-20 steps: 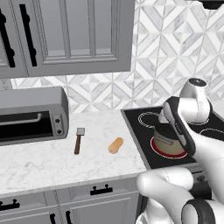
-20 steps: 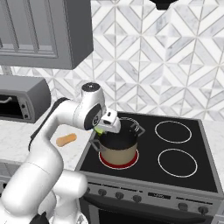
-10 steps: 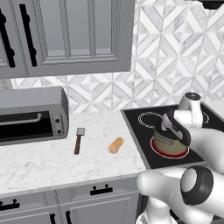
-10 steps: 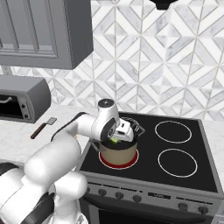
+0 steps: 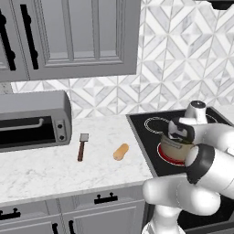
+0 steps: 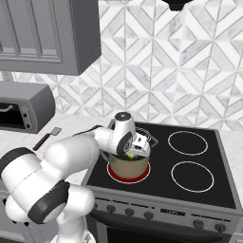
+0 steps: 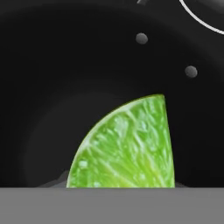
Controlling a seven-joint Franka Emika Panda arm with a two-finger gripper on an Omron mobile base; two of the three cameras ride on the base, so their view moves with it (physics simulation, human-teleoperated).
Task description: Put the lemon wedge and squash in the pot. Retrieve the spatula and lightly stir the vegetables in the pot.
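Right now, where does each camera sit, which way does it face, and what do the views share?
Left base view: behind the arm's left, facing counter and stove; squash, spatula; white arm lower right.
Right base view: behind the arm's right, facing the stove; arm lower left, claw over the pot.
Hand view: on the hand, looking down into the pot's black inside at the lemon wedge.
Shared: both base views show pot, spatula, toaster oven.

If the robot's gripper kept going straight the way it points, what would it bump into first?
The lemon wedge sits right in front of the gripper, so it comes first. Behind it is the black inside of the pot, probably the bottom, though how far down is hard to tell.
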